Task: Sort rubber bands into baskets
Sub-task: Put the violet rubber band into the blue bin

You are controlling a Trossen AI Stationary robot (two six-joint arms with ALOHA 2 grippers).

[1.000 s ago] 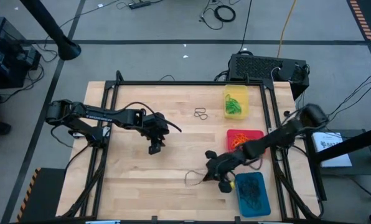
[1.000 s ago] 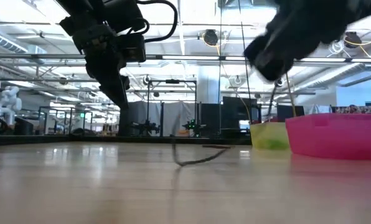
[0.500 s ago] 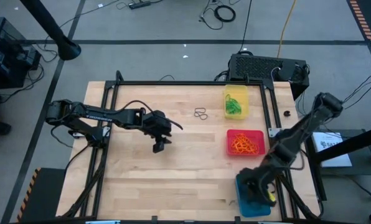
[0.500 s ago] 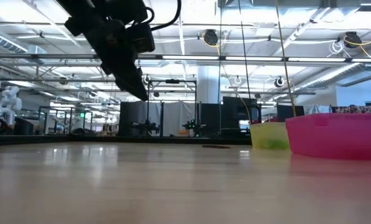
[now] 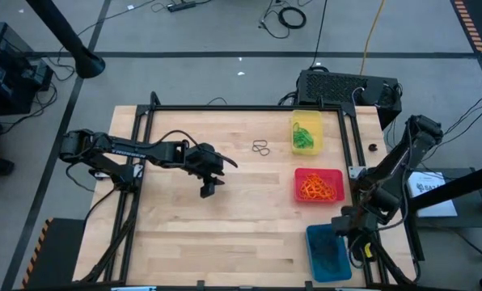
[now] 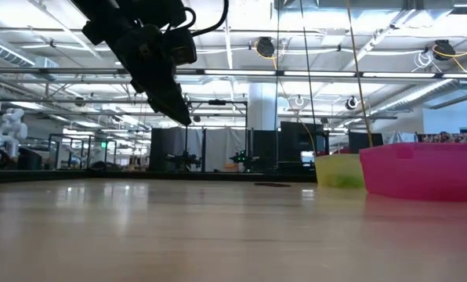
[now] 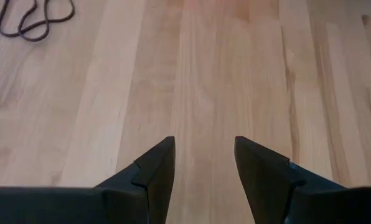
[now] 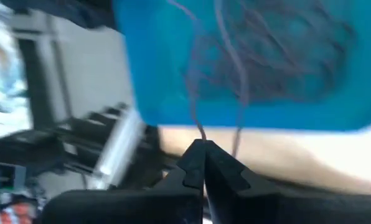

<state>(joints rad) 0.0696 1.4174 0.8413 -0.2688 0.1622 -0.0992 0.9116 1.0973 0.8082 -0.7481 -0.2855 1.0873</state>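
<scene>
Three baskets stand along the table's right side: a yellow basket (image 5: 306, 132) with green rubber bands, a red basket (image 5: 318, 184) with orange bands, and a blue basket (image 5: 326, 252) with dark bands. One dark band lies flat on the wood at the far middle and also shows in the left wrist view (image 7: 30, 18). My left gripper (image 5: 209, 190) hangs open and empty above the table's middle (image 7: 201, 162). My right gripper (image 5: 354, 242) is at the blue basket's right rim, shut on a dark rubber band (image 8: 235, 93). My right gripper pinches a thin strand of the dark rubber band (image 8: 200, 132) between its two shut fingertips. The strands run from the fingertips over the blue basket's rim (image 8: 248, 121) and into the basket, among the other dark bands there.
A black box (image 5: 346, 87) stands behind the table's far right corner. A black frame (image 5: 225, 107) runs round the table. In the low view the yellow basket (image 6: 339, 170) and the red basket (image 6: 421, 172) stand at the right.
My right gripper has lifted a dark band off the wood near the table's near edge. It has carried it toward the right edge, over the blue basket and on to the basket's right rim. My left gripper has drifted a little toward the right.
</scene>
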